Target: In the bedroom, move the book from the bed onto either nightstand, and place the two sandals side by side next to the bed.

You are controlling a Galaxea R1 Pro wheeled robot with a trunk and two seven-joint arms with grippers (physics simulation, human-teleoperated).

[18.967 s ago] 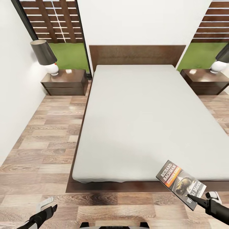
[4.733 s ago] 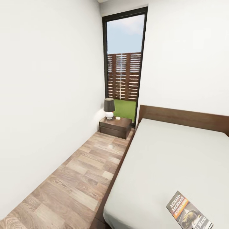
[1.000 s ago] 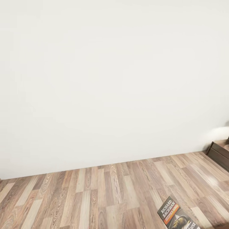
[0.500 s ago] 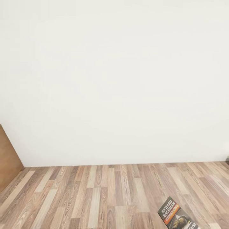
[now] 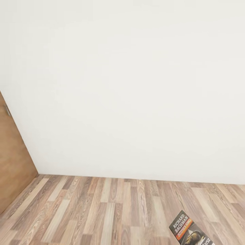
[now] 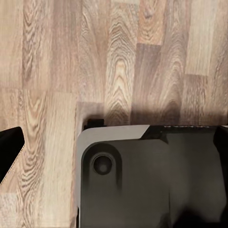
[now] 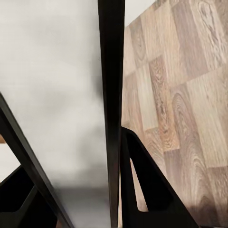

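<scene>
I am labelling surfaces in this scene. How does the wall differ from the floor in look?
The wall is plain white with no pattern, while the floor is grey-brown wood planks with visible grain. The wall stands upright; the floor lies flat below it. The brown panel meets both at the left corner. The book shows over the floor.

Head view faces a white wall [image 5: 129, 85]; both wrist views look closely at the plank floor [image 6: 118, 57].
</scene>
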